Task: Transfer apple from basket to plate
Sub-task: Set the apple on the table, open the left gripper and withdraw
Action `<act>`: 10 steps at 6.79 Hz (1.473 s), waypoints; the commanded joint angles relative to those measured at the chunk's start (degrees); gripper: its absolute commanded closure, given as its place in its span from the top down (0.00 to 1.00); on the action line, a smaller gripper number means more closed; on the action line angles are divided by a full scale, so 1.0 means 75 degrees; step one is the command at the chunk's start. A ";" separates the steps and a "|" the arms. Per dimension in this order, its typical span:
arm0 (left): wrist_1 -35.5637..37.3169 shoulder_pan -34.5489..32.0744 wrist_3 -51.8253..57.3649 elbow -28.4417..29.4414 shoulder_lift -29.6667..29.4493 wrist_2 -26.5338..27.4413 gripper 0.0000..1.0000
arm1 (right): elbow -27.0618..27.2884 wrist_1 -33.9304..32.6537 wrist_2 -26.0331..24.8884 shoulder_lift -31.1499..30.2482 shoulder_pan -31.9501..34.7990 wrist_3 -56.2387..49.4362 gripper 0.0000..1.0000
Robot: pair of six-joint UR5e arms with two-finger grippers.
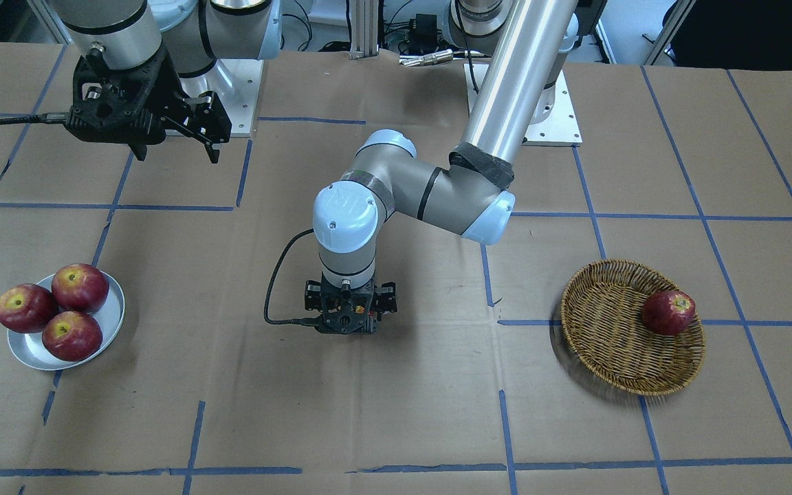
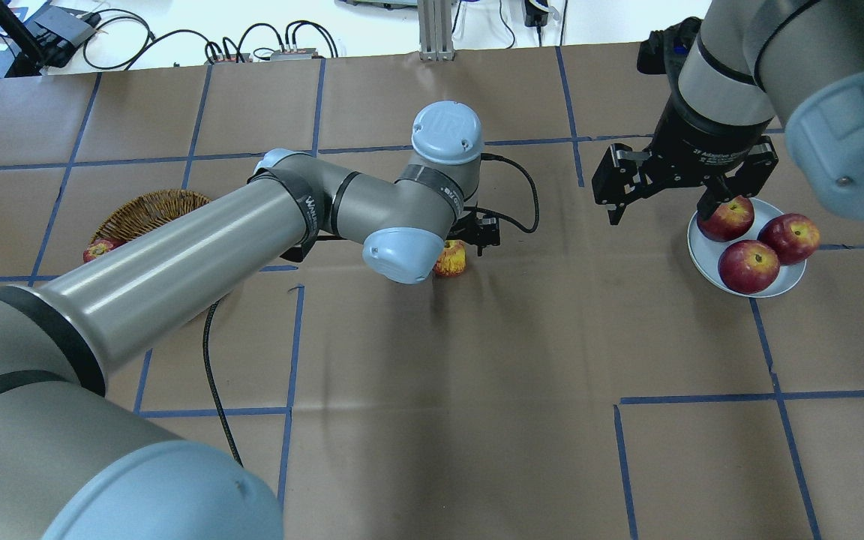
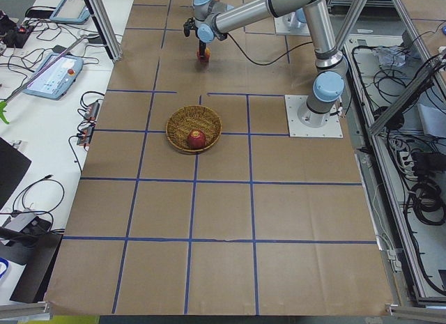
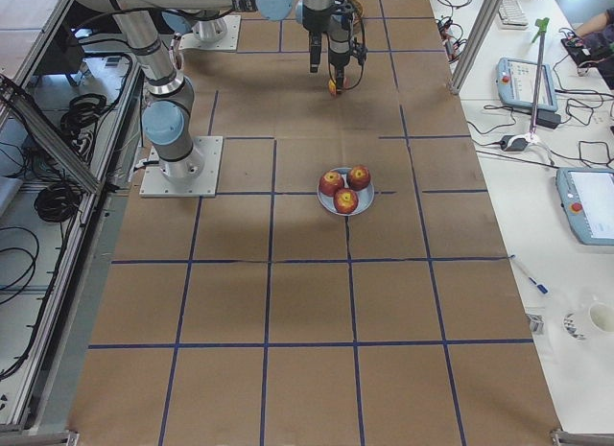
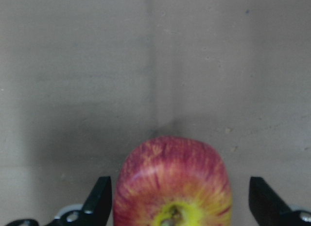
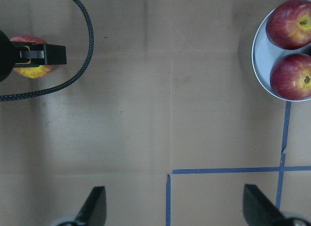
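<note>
The streaky red-orange apple (image 5: 172, 187) with its yellow stem patch stands upright at the table's middle, between the fingers of my left gripper (image 5: 177, 201). The jaws are open, with a gap at the right finger (image 5: 262, 199). It also shows in the overhead view (image 2: 451, 259) and the right wrist view (image 6: 29, 58). My right gripper (image 2: 661, 210) is open and empty, raised beside the silver plate (image 2: 698, 247). The wicker basket (image 1: 602, 323) lies under my left arm's side.
Three dark red apples (image 1: 80, 285) fill the plate (image 1: 115, 302). One dark red apple (image 1: 669, 313) lies in the basket. My left arm's cable (image 1: 272, 289) loops over the table beside the gripper. Blue tape lines cross the brown paper.
</note>
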 commanded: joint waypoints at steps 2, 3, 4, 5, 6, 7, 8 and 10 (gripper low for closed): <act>-0.2864 0.0296 0.1307 0.1497 0.0961 0.0125 0.99 | 0.0000 0.0004 0.0009 0.0003 0.0000 -0.0001 1.00; -0.4071 0.0669 0.1967 0.2073 0.1463 0.0126 0.99 | -0.0024 0.0004 -0.0014 0.0003 0.0000 -0.0024 1.00; -0.4686 0.1287 0.3343 0.2113 0.2118 0.0114 0.99 | -0.0059 -0.0019 -0.0107 0.0003 -0.0012 -0.0129 1.00; -0.5307 0.1943 0.4378 0.2090 0.2751 0.0103 0.99 | -0.0071 -0.0031 -0.0120 0.0015 -0.0058 -0.0327 1.00; -0.6045 0.2518 0.4527 0.2102 0.3210 0.0033 0.99 | -0.0152 -0.0020 0.0019 -0.0020 -0.0117 -0.0225 1.00; -0.6342 0.2930 0.4529 0.2102 0.3516 0.0032 0.99 | -0.0222 -0.0101 0.0009 0.0038 -0.0105 -0.0201 1.00; -0.6345 0.2981 0.4482 0.2253 0.3693 -0.0037 0.99 | -0.0374 -0.0194 0.0020 0.0236 -0.0047 0.0136 1.00; -0.6299 0.2946 0.4470 0.1509 0.4091 -0.0317 0.99 | -0.0864 -0.0837 -0.0003 0.1240 0.1035 0.1305 1.00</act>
